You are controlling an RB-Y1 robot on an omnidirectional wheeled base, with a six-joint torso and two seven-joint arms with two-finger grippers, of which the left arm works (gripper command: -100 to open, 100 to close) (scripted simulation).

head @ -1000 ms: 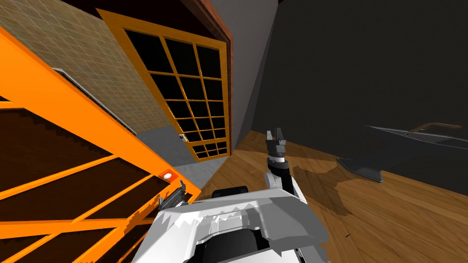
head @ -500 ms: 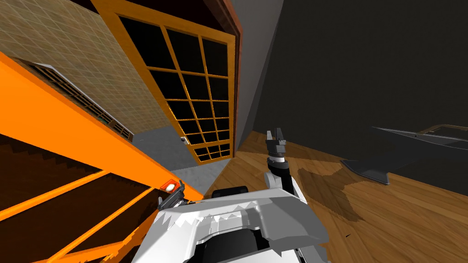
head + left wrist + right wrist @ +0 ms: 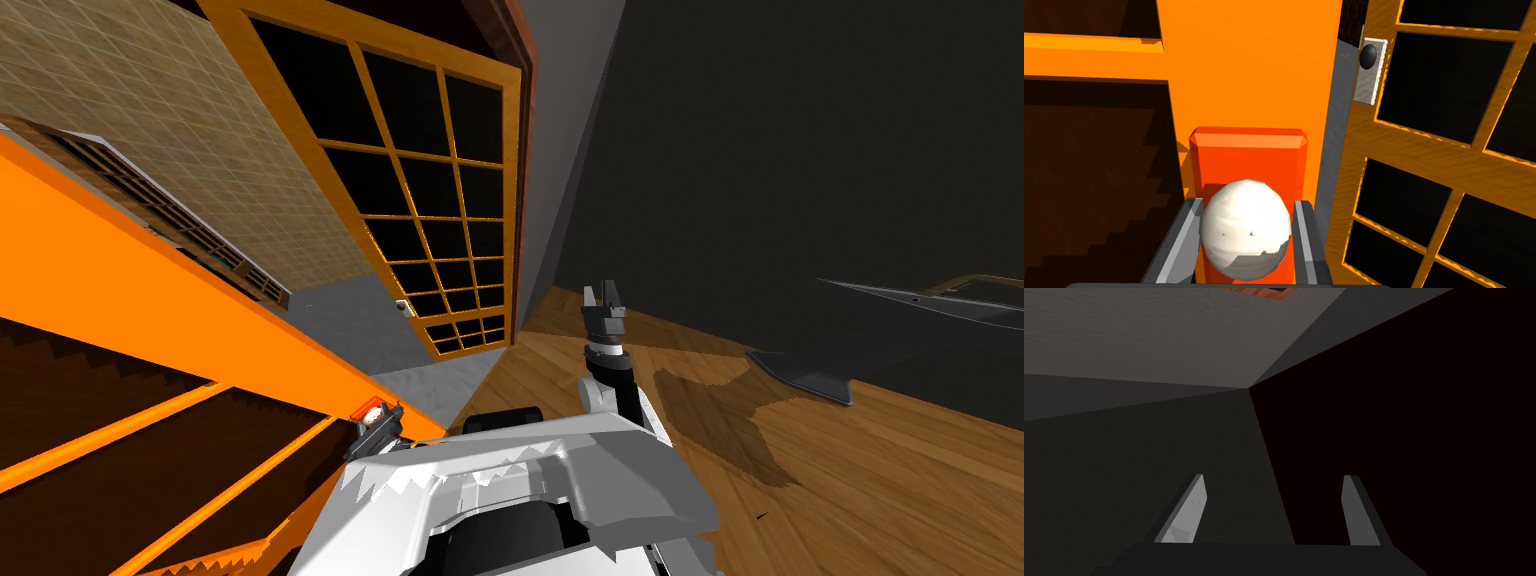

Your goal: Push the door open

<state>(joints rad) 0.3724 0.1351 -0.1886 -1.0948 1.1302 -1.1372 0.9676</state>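
1. The orange door [image 3: 150, 330] takes up the left of the head view. It stands at an angle close by my left side, with dark panes between its bars.
2. At the door's free edge, the left gripper [image 3: 378, 425] has its fingers [image 3: 1189, 235] pressed against both sides of the white knob [image 3: 1246, 235]. The knob sits on an orange-red plate [image 3: 1249, 150]. This clamp probably gives the arm a firm purchase for driving the door round.
3. Just past that edge stands a second glazed leaf [image 3: 430, 190] with a dark knob [image 3: 1368, 56]. Grey floor shows between the two.
4. The right gripper [image 3: 603, 296] is raised over the wooden floor [image 3: 850, 470], fingers apart and empty. It seems parked clear of the door's swing.
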